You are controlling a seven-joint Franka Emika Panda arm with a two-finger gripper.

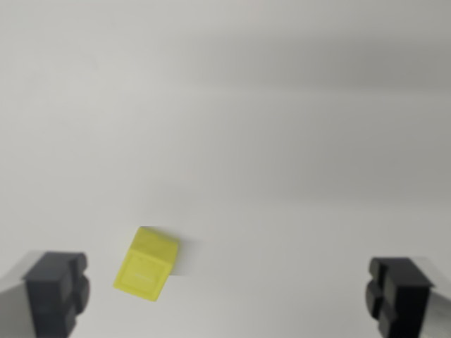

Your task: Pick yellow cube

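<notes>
**Pincer wide open above the table, yellow cube off-centre**

The table [232,105] fills the whole wrist view as a plain, pale grey surface; none of its edges or corners show, so the cube's place on it cannot be given, and nothing of the room beyond is in view. The picture is soft, with faint shadow bands across the top.

The pincer [229,299] is spread wide and holds nothing; its dark fingers [56,292] sit at the two lower corners of the view.

The yellow cube [146,264] lies on the table between them, but much nearer the finger on the wrist view's left, and turned askew to the pincer's closing line.

To do the approach well, I judge the pincer should shift towards the wrist view's left until the cube is centred, rotate to square with its faces, then descend before closing.
</notes>
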